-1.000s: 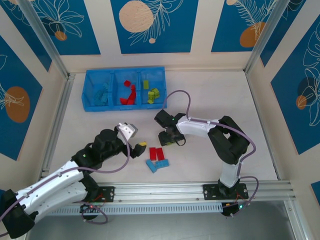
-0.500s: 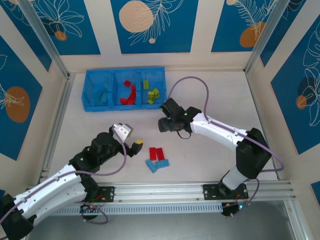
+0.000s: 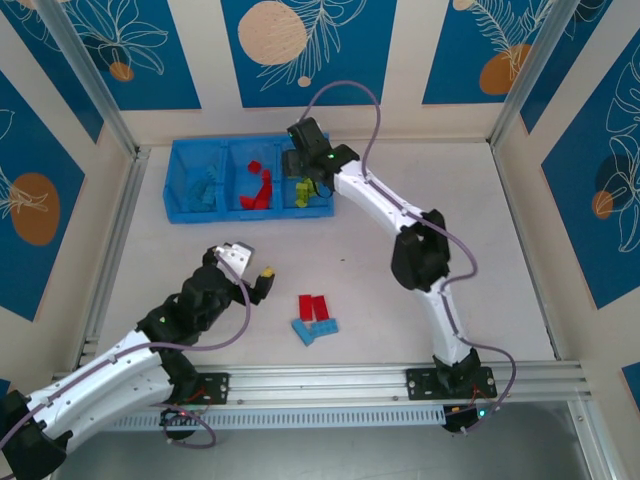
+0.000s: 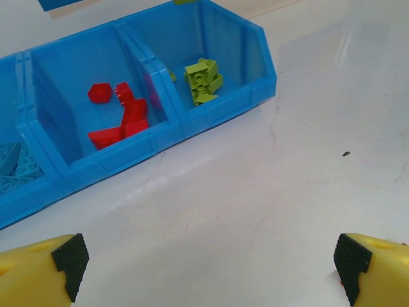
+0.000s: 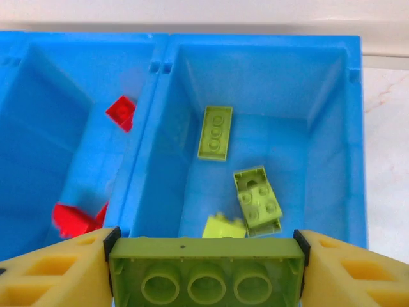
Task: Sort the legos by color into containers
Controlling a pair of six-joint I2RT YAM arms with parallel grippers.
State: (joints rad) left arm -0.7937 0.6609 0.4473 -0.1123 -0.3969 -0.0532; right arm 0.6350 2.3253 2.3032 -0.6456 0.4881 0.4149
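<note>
The long blue tray (image 3: pixel 180 212) lies at the back left. Its left compartment holds light blue bricks (image 3: pixel 204 188), the middle one red bricks (image 3: pixel 260 187), the right one lime green bricks (image 3: pixel 306 187). My right gripper (image 5: pixel 206 268) is shut on a long lime green brick (image 5: pixel 206 272) and hovers over the right compartment (image 5: pixel 319 147), above several green bricks (image 5: pixel 258 199). My left gripper (image 4: pixel 208 275) is open and empty over bare table, well in front of the tray (image 4: pixel 211 115). Two red bricks (image 3: pixel 313 306) and two light blue bricks (image 3: pixel 316 329) lie on the table right of the left gripper (image 3: pixel 252 266).
The right arm (image 3: pixel 385 215) stretches diagonally across the table's middle to the tray. Metal frame posts (image 3: pixel 110 240) and patterned walls bound the table on three sides. A small dark speck (image 4: pixel 346 153) lies on the white surface.
The right arm has carried the green brick from the table's middle up and back to the tray's right compartment. The left gripper has drifted slightly left and back.
</note>
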